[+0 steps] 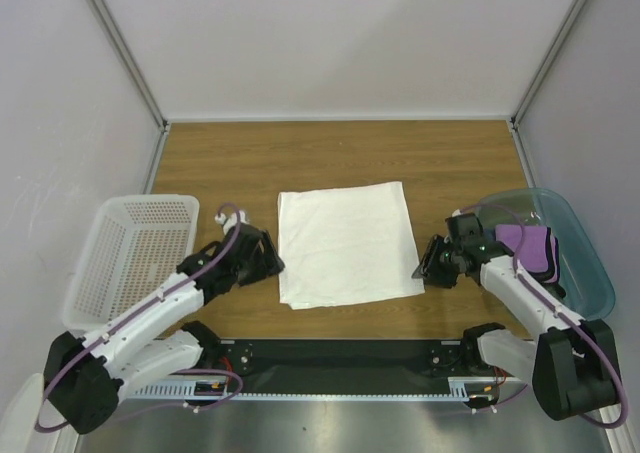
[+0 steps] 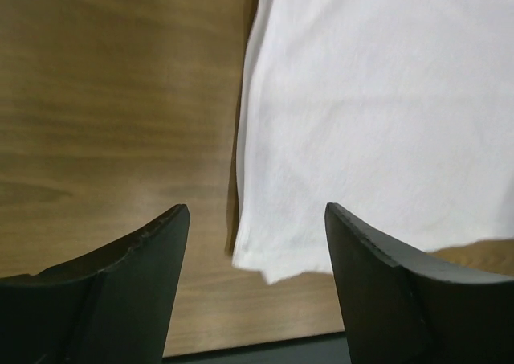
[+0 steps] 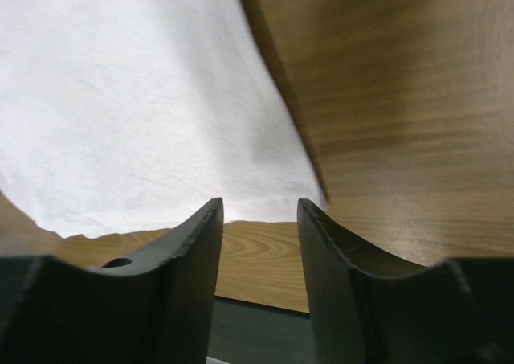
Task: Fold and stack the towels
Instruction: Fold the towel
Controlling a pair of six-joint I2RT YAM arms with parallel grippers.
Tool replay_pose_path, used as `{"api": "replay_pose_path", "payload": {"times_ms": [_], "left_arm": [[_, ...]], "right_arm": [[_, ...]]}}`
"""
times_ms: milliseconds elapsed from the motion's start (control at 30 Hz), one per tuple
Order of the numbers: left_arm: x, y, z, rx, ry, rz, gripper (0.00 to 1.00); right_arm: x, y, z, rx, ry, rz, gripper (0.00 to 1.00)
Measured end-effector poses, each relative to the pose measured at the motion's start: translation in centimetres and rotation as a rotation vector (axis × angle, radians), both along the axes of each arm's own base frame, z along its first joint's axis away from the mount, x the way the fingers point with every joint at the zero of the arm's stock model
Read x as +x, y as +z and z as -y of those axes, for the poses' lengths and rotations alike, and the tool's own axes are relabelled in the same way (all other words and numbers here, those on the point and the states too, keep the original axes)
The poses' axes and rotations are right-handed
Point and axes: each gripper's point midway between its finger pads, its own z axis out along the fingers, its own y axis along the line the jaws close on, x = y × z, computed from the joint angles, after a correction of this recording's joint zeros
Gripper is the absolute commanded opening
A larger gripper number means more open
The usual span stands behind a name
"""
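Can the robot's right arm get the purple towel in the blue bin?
Probably yes. The purple towel lies in the bin, which has no lid, right beside that arm. The right gripper is open and empty at the white towel's edge, so it would need to swing back first.

This looks like a robotics lab test cell: a wooden bench (image 1: 450, 163) boxed in by plain white panels (image 1: 340, 43) on metal framing (image 1: 125, 48), with a cabled left arm (image 1: 150, 313) and right arm (image 1: 530, 293) bolted to a black rail (image 1: 340, 358) along the bench's near edge.
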Motion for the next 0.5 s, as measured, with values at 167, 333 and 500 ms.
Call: {"api": "replay_pose_path", "payload": {"times_ms": [167,333,500], "left_arm": [[5.7,2.4,-1.5,0.020,0.087,0.050,0.74],[12.2,2.9,-0.6,0.032,0.086,0.050,0.60],[18.8,3.4,1.0,-0.041,0.051,0.093,0.35]], "right_arm": [[4.0,4.7,-0.4,0.000,-0.006,0.131,0.69],[10.4,7.5,-0.7,0.001,-0.020,0.236,0.68],[17.4,7.6,-1.1,0.001,-0.012,0.303,0.52]]}}
